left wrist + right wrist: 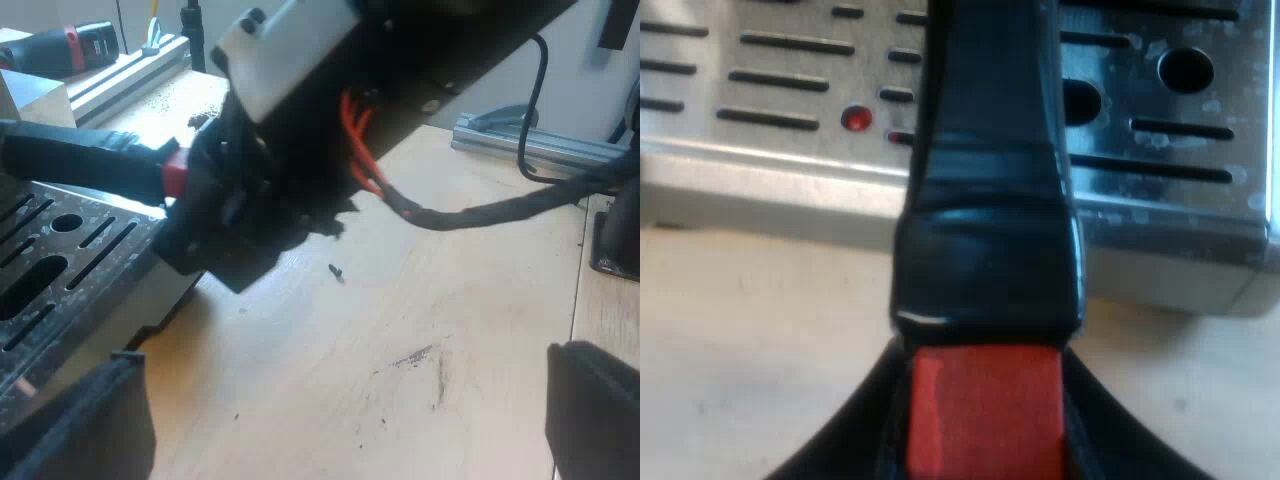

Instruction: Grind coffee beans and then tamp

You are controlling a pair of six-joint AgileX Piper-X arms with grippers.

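Nearest in the left wrist view, my left hand (335, 385) is wide: its two black fingers (70, 425) stand far apart with nothing between them, over a pale wooden surface (400, 330). Several small dark specks lie on that wood. Past it, my right hand (225, 215) is at the red end (175, 178) of one long dark handle (80, 160), which reaches out above one slotted metal drip tray (60, 250) at the machine's front. Farther off, one black cable (530, 100) runs down to the surface, and two aluminium rails lie near its edges, one (530, 145) near the cable and one (130, 70) beyond the handle. One black and red tool (70, 45) lies just beside that farther rail. In the right wrist view, my right hand (985, 400) holds the handle (985, 200) at its red end, with one black finger (865, 440) pressed against each side of the red block. The block sits over the wood, and the dark part runs on over the tray (1160, 200). The tray's top shows rows of narrow slots, two round holes (1185, 68) and one round red spot (855, 118). I cannot tell whether the handle's far end is locked into the machine.
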